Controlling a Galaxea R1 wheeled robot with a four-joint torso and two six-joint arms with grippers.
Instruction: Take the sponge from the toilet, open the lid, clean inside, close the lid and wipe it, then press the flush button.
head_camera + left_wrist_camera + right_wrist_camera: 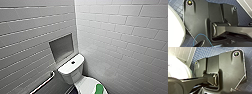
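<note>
The white toilet (71, 68) stands in the corner of the tiled walls, with a dark round flush button (73, 62) on top of its tank. Its lid (86, 86) is down, and the bright green sponge (99, 89) lies on it near the picture's lower edge. Part of the white toilet (174, 27) curves close beside my left wrist, and the toilet (178, 69) also shows bright beside my right wrist. Both grippers stand open and the sponge is in neither of them.
A grey recessed niche (61, 47) sits in the left wall above the tank. A metal grab bar (43, 83) runs along that wall low down. Dark blue tiled floor (176, 6) lies under both arms, and the walls close in on both sides.
</note>
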